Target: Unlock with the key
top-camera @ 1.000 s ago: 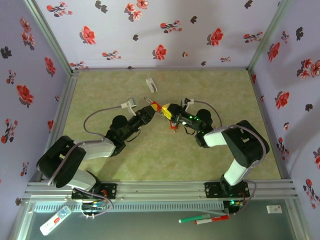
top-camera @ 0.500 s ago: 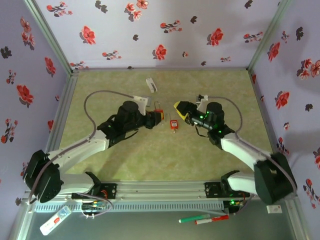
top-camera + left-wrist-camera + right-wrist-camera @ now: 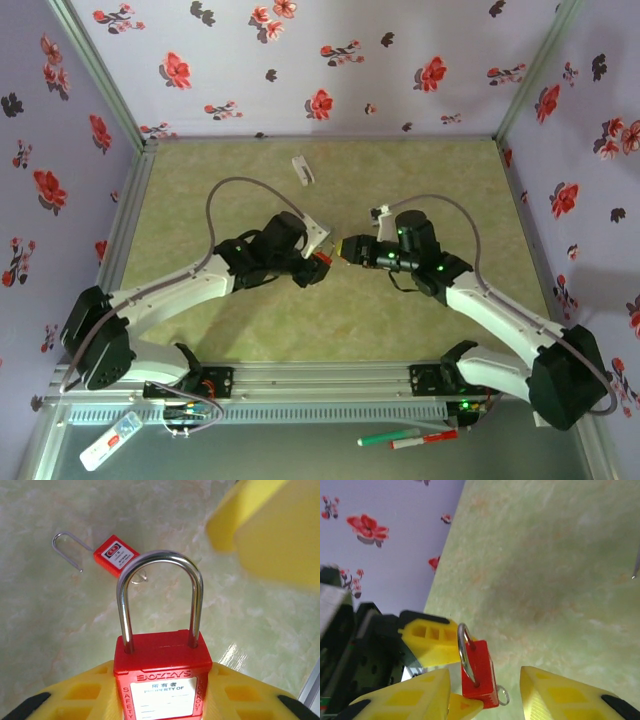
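Two hands meet mid-desk: the left hand point(image 3: 161, 682) is clenched on a red padlock point(image 3: 161, 655), its shackle seated shut, while the right hand point(image 3: 485, 677) stands fingers apart at that lock, grasping nothing visible. Unlocking looks yet to come. I cannot make out the key, and a second padlock point(image 3: 115, 555) lies open on the desk point(image 3: 55, 640).

Bottom edge cuts off the held padlock point(image 3: 161, 667).
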### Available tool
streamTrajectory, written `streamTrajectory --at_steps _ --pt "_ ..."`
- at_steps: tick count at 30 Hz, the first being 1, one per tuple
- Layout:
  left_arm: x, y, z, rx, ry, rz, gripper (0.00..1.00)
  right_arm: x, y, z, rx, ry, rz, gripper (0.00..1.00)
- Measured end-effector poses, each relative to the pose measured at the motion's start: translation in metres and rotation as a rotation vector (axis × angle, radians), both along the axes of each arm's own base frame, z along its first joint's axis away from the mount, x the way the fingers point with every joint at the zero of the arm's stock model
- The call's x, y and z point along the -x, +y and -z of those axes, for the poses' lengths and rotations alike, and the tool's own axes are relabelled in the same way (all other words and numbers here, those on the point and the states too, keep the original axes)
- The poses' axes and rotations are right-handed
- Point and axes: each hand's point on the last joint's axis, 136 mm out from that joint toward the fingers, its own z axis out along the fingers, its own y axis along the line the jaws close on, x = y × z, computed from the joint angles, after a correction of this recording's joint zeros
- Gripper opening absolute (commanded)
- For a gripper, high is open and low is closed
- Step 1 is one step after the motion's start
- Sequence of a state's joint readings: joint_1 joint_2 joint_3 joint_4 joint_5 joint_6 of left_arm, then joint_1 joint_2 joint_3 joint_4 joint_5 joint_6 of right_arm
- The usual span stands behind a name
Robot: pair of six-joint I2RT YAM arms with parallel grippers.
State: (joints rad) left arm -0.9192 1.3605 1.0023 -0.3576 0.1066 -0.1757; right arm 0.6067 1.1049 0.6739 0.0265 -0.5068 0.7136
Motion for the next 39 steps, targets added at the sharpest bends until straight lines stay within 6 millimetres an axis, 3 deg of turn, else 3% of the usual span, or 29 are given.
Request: streamTrajectory --at_steps 10,19,24,29,30,33,34,39 --pt "0.007 -0.006 0.009 -0.035 0.019 0.029 0.00 0.009 0.010 0.018 0.031 0.021 -0.029 0.29" --pt "0.014 -0.016 0.022 -0.085 0.005 0.058 0.00 0.002 0.007 0.035 0.081 0.055 0.018 0.00" --pt "0.014 -0.018 0.034 -0.115 0.014 0.043 0.00 -0.010 -0.007 0.039 0.107 0.082 0.089 0.00" --pt "0.009 -0.028 0.034 -0.063 -0.010 0.017 0.00 -0.018 -0.020 0.041 0.088 0.136 0.137 0.00" --pt "0.008 -0.028 0.035 -0.059 -0.011 0.013 0.00 -0.018 -0.020 0.041 0.085 0.144 0.139 0.01" --pt "0.010 -0.027 0.039 -0.059 -0.002 0.004 0.00 -0.017 -0.019 0.045 0.082 0.169 0.134 0.46" --pt "0.012 -0.022 0.045 -0.083 0.014 -0.003 0.00 -0.021 -0.022 0.046 0.085 0.169 0.149 0.55" --pt "0.019 0.003 0.068 -0.193 0.083 -0.030 0.00 -0.039 -0.043 0.046 0.106 0.148 0.251 0.75"
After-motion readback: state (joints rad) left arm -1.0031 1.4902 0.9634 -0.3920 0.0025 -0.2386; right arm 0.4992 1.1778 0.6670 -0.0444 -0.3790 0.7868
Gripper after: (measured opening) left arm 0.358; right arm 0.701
